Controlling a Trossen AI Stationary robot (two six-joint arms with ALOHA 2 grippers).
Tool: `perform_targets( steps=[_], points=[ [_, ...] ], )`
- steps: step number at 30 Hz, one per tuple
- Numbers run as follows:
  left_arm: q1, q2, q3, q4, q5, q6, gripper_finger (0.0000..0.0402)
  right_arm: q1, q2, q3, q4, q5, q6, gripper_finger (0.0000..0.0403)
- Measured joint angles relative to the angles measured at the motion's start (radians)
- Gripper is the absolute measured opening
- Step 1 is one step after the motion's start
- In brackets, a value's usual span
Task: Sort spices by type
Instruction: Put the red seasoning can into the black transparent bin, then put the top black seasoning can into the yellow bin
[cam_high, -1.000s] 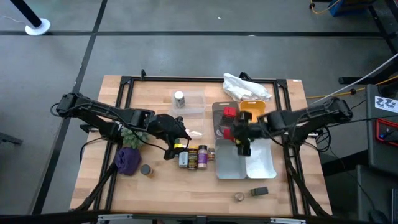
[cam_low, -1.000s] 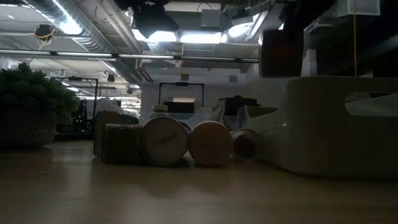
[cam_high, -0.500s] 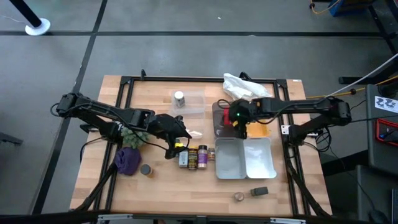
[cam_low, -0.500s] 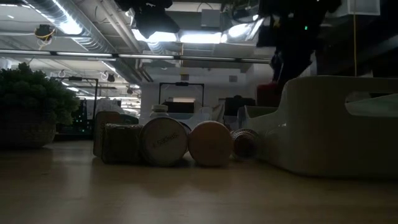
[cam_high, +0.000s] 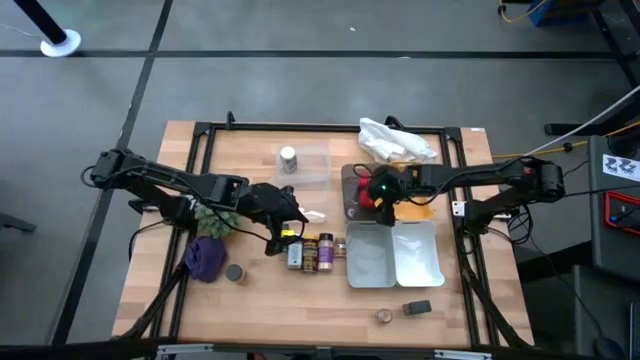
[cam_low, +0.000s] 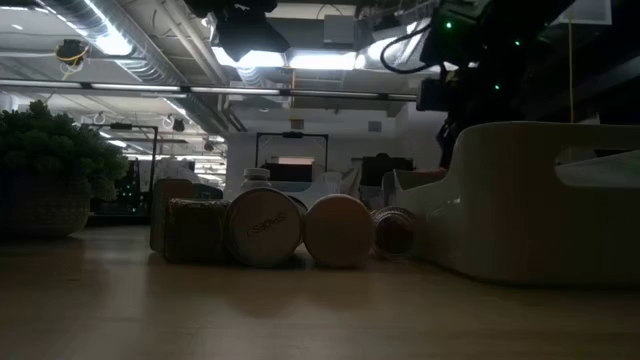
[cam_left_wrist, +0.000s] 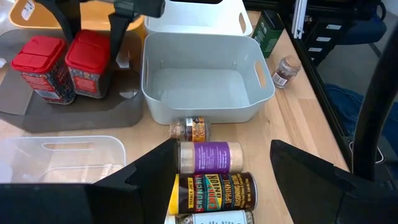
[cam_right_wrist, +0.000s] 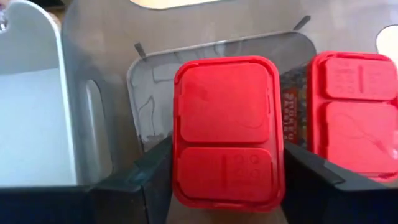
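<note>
sorting partly done. right gripper (cam_right_wrist: 227, 186) straddles a red-lidded tin (cam_right_wrist: 227, 134) on the dark tray (cam_high: 350, 180), fingers spread at its sides, grip uncertain; second red tin (cam_right_wrist: 354, 112) beside. left gripper (cam_left_wrist: 221, 180) spread over jar row (cam_high: 312, 250). grey bin (cam_left_wrist: 205, 87) empty; strays at table's 5 o'clock.

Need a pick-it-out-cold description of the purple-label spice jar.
Start at the grey bin near the table's middle; a short row of jars lies on its side on the wood beside it. The purple-label jar sits between the small amber jar nearest the bin and the dark yellow-lettered jar; only it wears a plain purple band.
</note>
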Motion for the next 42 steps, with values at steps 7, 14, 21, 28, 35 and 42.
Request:
perform_targets(
  steps=[7,14,21,28,35,42],
  points=[
    [0.000,0.000,0.000,0.000,0.000,0.000,0.0239,0.000,0.000,-0.035,0.026,0.028,0.001,0.0249],
    [0.000,0.000,0.000,0.000,0.000,0.000,0.0239,0.000,0.000,-0.035,0.024,0.027,0.001,0.0250],
    [0.000,0.000,0.000,0.000,0.000,0.000,0.0239,0.001,0.001,0.037,-0.098,0.027,0.001,0.0252],
    [0.000,0.000,0.000,-0.001,0.000,-0.033,0.0239,0.001,0.001,0.089,-0.158,0.045,0.001,0.0252],
    [0.000,0.000,0.000,-0.070,-0.002,-0.342,0.0239,0.001,0.001,0.137,-0.268,0.045,0.001,0.0253],
    [0.000,0.000,0.000,-0.328,0.001,-0.672,0.0239,0.001,0.001,0.226,-0.396,0.045,0.000,0.0253]
  ],
)
